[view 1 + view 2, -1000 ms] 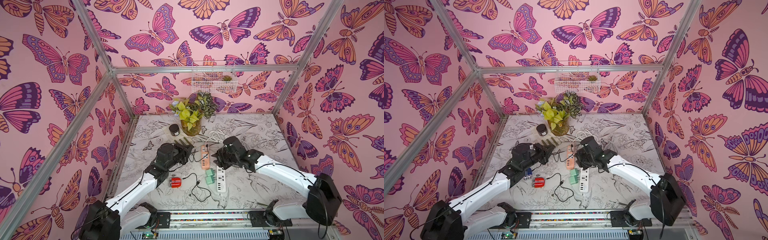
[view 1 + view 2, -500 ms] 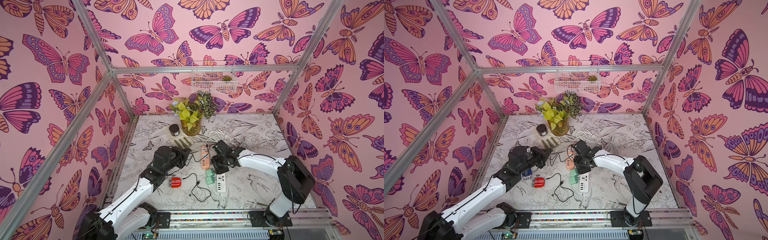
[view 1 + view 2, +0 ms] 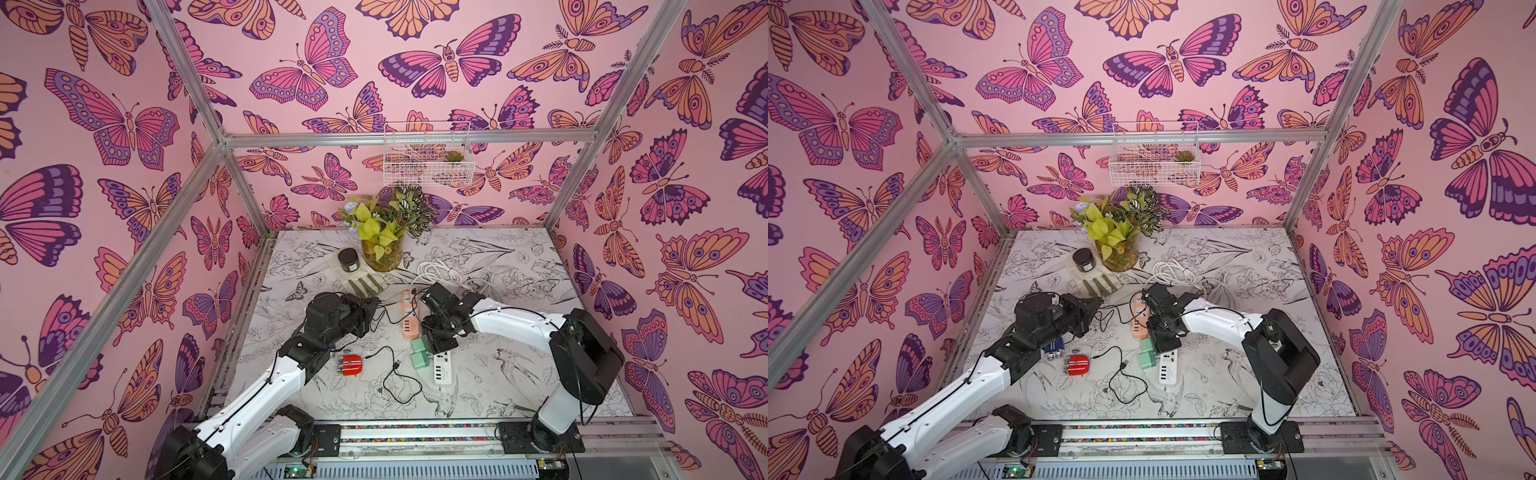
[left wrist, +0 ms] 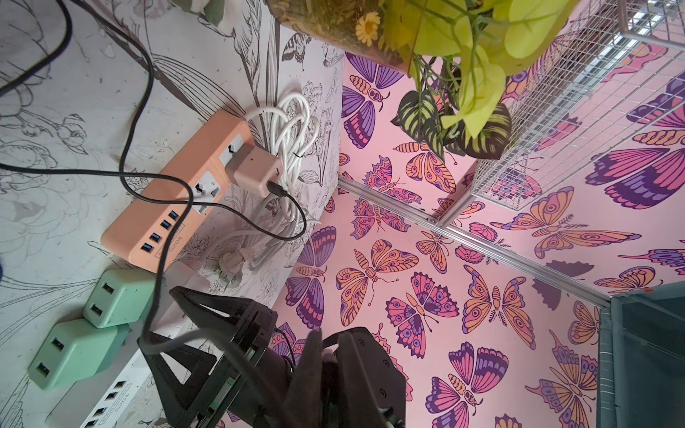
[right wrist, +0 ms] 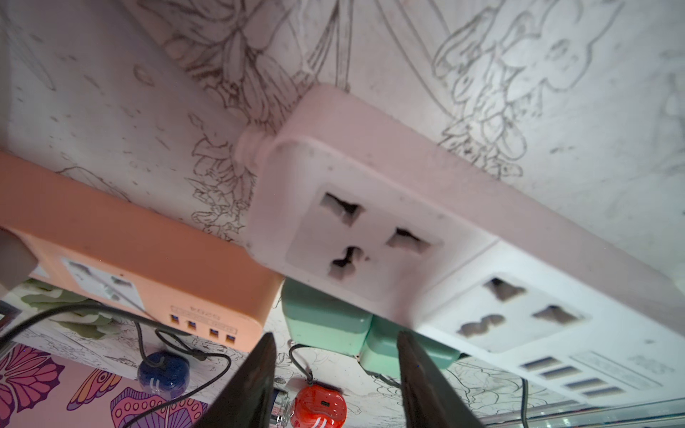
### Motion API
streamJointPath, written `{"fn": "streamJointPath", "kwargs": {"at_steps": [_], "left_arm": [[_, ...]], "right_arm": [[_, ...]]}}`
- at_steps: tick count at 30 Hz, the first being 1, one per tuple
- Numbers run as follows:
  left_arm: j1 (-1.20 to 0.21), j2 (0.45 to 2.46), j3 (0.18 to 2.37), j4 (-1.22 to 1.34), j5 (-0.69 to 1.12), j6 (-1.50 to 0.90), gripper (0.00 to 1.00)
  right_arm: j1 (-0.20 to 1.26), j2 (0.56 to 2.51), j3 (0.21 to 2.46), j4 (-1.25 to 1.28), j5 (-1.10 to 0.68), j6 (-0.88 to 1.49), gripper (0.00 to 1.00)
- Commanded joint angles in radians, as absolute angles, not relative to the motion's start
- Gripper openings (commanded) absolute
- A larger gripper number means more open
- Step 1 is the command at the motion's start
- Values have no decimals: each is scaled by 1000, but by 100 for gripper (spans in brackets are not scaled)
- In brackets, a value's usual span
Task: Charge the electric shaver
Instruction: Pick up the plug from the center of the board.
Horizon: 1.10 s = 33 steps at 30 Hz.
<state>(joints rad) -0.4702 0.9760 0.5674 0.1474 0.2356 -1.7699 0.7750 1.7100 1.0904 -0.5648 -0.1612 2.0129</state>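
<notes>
- Two small shavers are seen on the table (image 3: 519, 374): a red shaver (image 3: 351, 365) and, just beside it and partly hidden under the left arm (image 3: 291, 365), a blue shaver (image 3: 1054, 348). Both lie in front of the orange power strip (image 3: 409, 314), toward the left arm's side and well apart from it.
- The red shaver's port is shown empty in the right wrist view, so charging is judged not yet begun.
- A free plug (image 3: 399, 365) of a black cable (image 3: 390, 386) is found in front of the orange power strip, between the red shaver and the green adapters (image 3: 420, 353). A black lead is also plugged into the pink adapter (image 4: 252, 170) seated on that strip; whether both are one cable cannot be told.
- The left fingers (image 4: 315, 359) are clenched just beside the orange power strip. A black cable is draped across them, but whether it is pinched cannot be told.
- The right fingers (image 3: 437, 340) are spread with nothing between them, poised at the near end of the orange power strip over the green adapters and the white power strip (image 3: 442, 372).
- The red shaver is judged light, rigid and glossy, so its rounded shell may slip. It is best taken across its flat sides, clear of the port and the cutting heads.
- The cable is judged limp and springy, so it is best gripped at the stiff plug shell, not along the cord. The shaver may need to be steadied while the plug is pushed in.
</notes>
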Motion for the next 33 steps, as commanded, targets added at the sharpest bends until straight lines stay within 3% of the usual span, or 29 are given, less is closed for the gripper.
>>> {"fn": "streamJointPath", "kwargs": {"at_steps": [1,16,20,25,33], "left_arm": [[-463,962,558,135,232,-1755,0],[-463,950,555,129,213,-1759,0],[-463,958,564,129,213,-1759,0],[-463,961,574,129,210,-1764,0],[-463,973,608,117,209,-1777,0]], "right_arm": [[783,1762,1113,-586,-152,2042,56],[781,1860,1170,-604,-151,2028,56],[783,1863,1166,-610,-156,2016,49],[780,1840,1158,-616,-149,1995,31],[766,1638,1164,-662,-69,1916,16]]}}
